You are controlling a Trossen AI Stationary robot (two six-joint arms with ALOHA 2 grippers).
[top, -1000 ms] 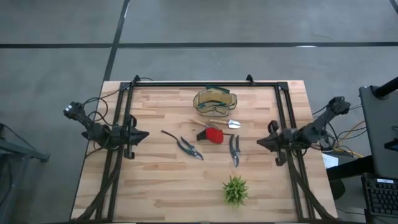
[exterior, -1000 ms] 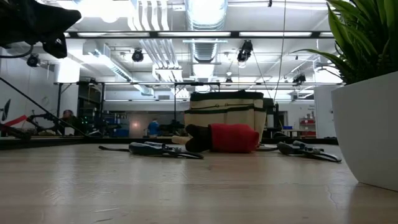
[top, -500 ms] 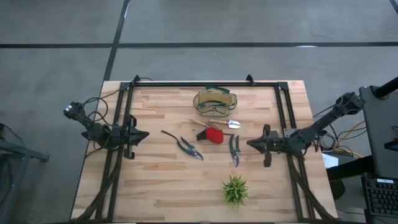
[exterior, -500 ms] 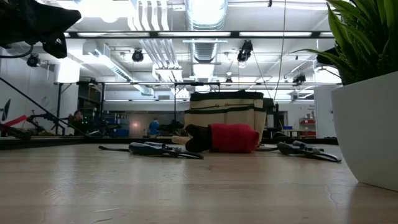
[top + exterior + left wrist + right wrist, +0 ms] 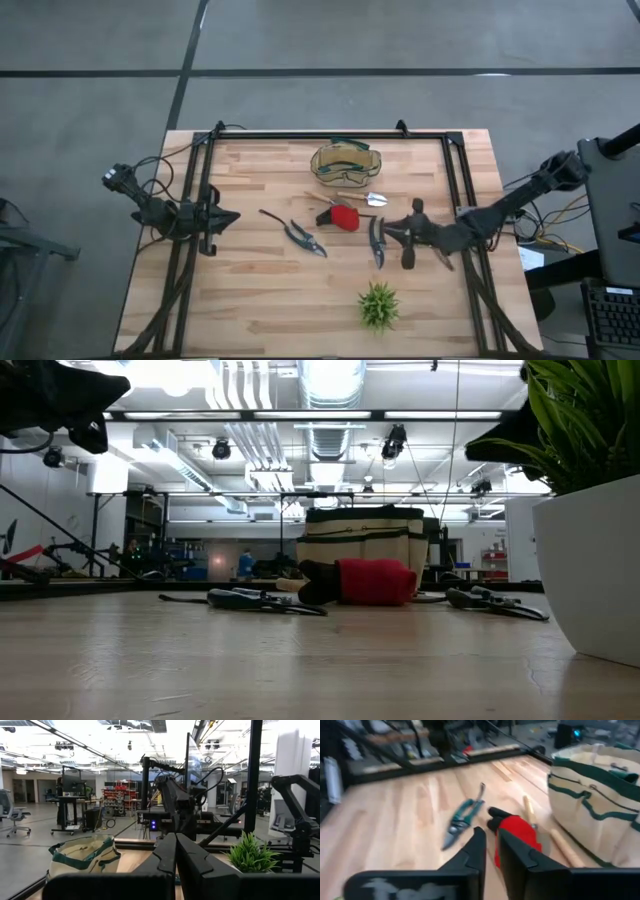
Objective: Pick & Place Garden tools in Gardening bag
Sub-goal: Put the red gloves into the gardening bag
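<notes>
Hovering just beside grey shears [image 5: 377, 241], right gripper [image 5: 386, 234] fingers a tiny bit apart, holding nothing. Waiting at table [image 5: 250, 300] edge, left gripper [image 5: 234, 216] pressed together, empty.

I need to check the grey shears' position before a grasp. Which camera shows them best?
The high view: the grey shears lie whole, beside the right claw. The low view shows them edge-on. Neither wrist view clearly shows them.
</notes>
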